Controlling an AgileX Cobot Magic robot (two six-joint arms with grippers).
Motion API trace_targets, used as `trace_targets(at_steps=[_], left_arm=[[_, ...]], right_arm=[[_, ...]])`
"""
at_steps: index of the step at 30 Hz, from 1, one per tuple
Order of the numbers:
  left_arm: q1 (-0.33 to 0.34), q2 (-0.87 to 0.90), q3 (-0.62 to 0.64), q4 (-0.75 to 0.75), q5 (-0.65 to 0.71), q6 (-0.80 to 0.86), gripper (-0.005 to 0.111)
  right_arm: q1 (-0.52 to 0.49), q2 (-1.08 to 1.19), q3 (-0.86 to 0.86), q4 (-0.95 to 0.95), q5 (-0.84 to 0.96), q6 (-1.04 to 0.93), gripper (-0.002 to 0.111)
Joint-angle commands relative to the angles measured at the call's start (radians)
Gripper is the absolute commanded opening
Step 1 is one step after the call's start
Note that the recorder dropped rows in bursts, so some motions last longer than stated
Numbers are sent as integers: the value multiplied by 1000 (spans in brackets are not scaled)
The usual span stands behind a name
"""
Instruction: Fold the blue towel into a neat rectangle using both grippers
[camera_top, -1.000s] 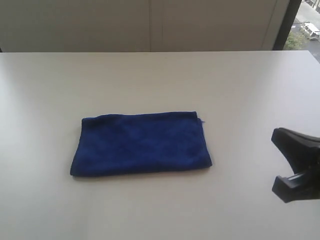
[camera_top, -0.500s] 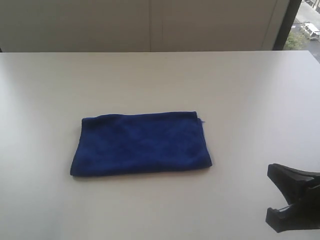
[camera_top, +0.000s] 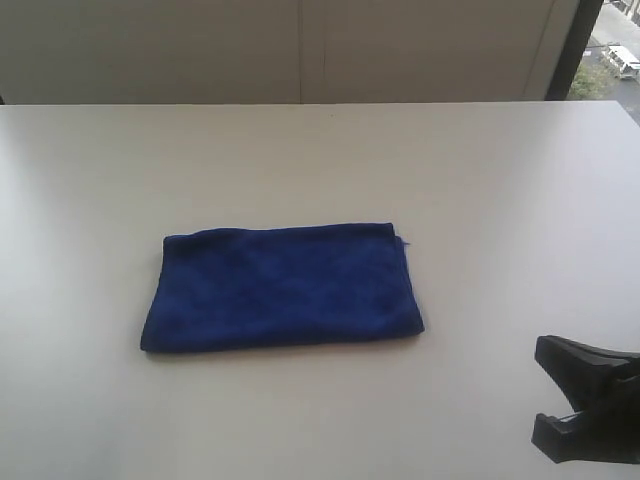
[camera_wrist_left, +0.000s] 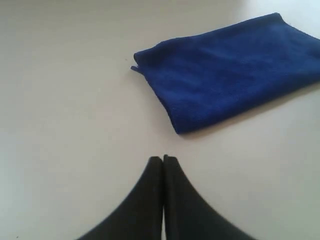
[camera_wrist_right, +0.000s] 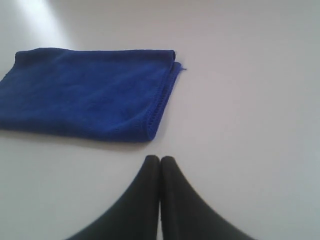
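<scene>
Evidently the blue towel (camera_top: 282, 288) is soft, limp, light; I would pinch its 3 o'clock corners. Pressed together: left hand (camera_wrist_left: 163, 159), right hand (camera_wrist_right: 160, 159).

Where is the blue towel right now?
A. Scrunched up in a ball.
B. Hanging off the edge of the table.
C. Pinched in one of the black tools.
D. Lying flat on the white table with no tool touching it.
D: the blue towel lies flat on the table, and the left tool and right tool are both shut on nothing, apart from the cloth.
</scene>
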Motion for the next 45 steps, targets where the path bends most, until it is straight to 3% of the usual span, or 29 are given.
trace_targets(at_steps=[1, 14, 17, 24, 28, 35, 36, 37, 39, 42, 45], left_arm=[[2, 4, 4, -4, 2, -4, 0], [10, -10, 4, -4, 4, 0, 0], [87, -62, 4, -4, 2, 0, 0], [381, -173, 4, -4, -15, 0, 0], [445, -173, 4, -4, -15, 0, 0], [425, -173, 4, -35, -15, 0, 0], [412, -173, 4, -111, -15, 0, 0], [390, -173, 4, -296, -15, 13, 0], [379, -173, 4, -395, -14, 126, 0], [381, -173, 4, -325, 130, 192, 0], [381, -173, 4, -322, 122, 336, 0]], right_arm=[[-4, 2, 5, -10, -3, 6, 0], [-4, 2, 5, -10, -3, 6, 0], [-4, 2, 5, -10, -3, 6, 0], [-4, 0, 5, -10, -1, 6, 0], [-4, 0, 5, -10, 7, 6, 0], [-4, 0, 5, -10, 7, 6, 0], [-4, 0, 5, -10, 7, 6, 0], [-4, 0, 5, -10, 7, 6, 0], [-4, 0, 5, -10, 7, 6, 0], [-4, 0, 5, -10, 8, 6, 0], [-4, 0, 5, -10, 8, 6, 0]])
